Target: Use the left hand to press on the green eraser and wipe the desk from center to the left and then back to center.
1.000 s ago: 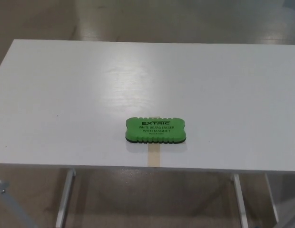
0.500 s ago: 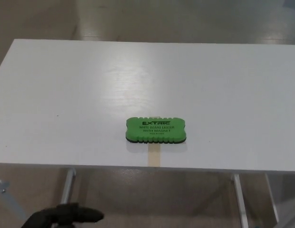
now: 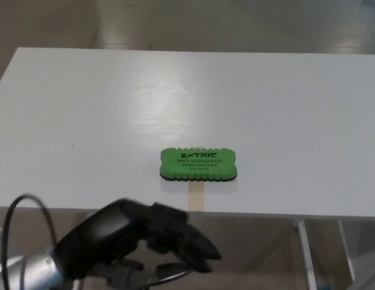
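One left robot hand [image 3: 148,238] has risen farther into view, fingers partly curled and empty, below the unmoved green eraser [image 3: 198,164].

White desk [image 3: 84,109], glossy grey floor [image 3: 175,21].

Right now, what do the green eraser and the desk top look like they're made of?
Green eraser: probably matte foam over a darker base layer, with scalloped edges and printed black lettering. Desk: likely white laminate board; smooth, with a soft sheen reflecting overhead light.
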Motion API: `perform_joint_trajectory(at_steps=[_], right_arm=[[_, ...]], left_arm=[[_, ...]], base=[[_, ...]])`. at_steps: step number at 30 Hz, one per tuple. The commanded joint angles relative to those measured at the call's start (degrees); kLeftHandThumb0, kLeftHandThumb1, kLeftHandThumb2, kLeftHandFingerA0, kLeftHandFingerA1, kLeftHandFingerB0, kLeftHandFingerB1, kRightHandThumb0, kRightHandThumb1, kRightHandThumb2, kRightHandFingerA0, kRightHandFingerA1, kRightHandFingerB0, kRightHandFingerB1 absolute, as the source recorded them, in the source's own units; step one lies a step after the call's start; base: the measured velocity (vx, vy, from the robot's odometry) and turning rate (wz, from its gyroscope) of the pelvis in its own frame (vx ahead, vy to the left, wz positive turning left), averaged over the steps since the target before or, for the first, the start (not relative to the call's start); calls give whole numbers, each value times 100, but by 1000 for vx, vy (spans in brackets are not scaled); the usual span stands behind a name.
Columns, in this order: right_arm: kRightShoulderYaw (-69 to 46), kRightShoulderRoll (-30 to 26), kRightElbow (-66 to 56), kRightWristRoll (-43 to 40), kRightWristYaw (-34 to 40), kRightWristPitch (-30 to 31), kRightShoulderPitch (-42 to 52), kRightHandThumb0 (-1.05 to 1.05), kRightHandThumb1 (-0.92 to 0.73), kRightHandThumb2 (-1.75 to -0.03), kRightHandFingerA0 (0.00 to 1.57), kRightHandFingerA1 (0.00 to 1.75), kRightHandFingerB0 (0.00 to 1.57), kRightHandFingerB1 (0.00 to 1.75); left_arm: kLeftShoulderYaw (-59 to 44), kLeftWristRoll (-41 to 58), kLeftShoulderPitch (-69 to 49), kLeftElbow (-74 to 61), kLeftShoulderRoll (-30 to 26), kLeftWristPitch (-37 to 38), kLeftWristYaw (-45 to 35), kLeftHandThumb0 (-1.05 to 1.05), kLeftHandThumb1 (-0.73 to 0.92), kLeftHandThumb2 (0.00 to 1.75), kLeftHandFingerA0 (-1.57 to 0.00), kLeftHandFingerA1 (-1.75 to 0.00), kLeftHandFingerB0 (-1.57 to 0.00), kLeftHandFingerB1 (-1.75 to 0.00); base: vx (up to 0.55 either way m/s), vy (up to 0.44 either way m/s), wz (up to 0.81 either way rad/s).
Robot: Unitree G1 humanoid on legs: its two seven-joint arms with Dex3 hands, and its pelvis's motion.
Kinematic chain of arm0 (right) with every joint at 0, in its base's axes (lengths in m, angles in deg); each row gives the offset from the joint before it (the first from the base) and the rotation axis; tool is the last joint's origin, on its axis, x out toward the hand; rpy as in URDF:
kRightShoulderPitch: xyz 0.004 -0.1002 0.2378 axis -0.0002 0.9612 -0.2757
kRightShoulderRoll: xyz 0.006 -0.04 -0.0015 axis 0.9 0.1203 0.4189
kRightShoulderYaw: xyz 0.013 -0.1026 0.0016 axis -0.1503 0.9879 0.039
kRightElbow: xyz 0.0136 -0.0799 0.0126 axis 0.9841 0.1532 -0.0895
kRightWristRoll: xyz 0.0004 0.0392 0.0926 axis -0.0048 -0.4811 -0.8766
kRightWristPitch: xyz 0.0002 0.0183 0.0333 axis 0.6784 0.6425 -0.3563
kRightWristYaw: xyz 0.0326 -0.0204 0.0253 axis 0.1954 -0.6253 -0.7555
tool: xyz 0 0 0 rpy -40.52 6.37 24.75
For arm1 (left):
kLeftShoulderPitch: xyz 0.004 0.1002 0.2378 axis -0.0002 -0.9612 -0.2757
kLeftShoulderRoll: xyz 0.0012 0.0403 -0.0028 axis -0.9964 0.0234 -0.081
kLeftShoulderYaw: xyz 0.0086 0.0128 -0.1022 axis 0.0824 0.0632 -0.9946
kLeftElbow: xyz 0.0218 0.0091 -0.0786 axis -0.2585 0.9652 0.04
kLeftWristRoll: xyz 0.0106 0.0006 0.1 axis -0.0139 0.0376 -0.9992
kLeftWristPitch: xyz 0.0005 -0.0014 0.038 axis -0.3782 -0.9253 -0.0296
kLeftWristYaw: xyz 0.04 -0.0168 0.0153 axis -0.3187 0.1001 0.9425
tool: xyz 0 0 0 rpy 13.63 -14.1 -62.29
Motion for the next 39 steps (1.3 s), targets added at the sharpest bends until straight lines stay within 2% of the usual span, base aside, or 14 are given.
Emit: perform_joint_trajectory(at_steps=[1, 5, 8, 12, 15, 25, 34, 39], right_arm=[[19, -93, 121, -122, -229, -199, 28, -21, -68, -60, 86, 58, 52, 46], [35, -83, 140, -78, -195, -352, 86, -21, -67, -60, 86, 58, 52, 47], [-13, 3, 71, -203, -268, -336, 106, -19, -67, -60, 86, 59, 52, 48], [-32, 12, 23, -274, -370, -248, 115, -19, -67, -60, 85, 59, 52, 48], [2, -29, -27, -219, -390, -156, 136, -19, -67, -59, 83, 58, 53, 48], [-17, -23, 13, -251, -451, -161, 101, -20, -67, -59, 81, 58, 54, 48], [48, -33, -37, -123, -403, -253, 151, -21, -67, -59, 80, 57, 58, 50], [51, -50, -52, -174, -517, -202, 147, -22, -67, -59, 81, 57, 60, 51]], left_arm=[[184, 1618, 1302, -1038, -29, -1707, -541, -27, 78, 64, -93, -54, -88, -59], [81, 957, 1780, -818, 549, -2084, 630, -27, 78, 64, -96, -62, -89, -66], [51, 493, 2063, -429, 980, -2238, 1171, -23, 79, 64, -96, -67, -90, -68], [-50, -294, 2500, 578, 1767, -2115, 2079, -20, 81, 64, -97, -70, -90, -68], [-131, -770, 2928, 1514, 2035, -1926, 2525, -20, 83, 65, -95, -76, -88, -72], [-267, -1459, 4277, 4209, 2447, -1733, 3434, -19, 82, 64, -97, -81, -89, -73], [-400, -1499, 4767, 5995, 2708, -1414, 3918, -20, 84, 64, -96, -85, -89, -79], [-328, -1687, 4799, 6599, 2679, -1173, 3934, -20, 85, 64, -95, -85, -89, -78]], base=[[0, 0, 0], [0, 0, 0], [0, 0, 0], [0, 0, 0], [0, 0, 0], [0, 0, 0], [0, 0, 0], [0, 0, 0]])
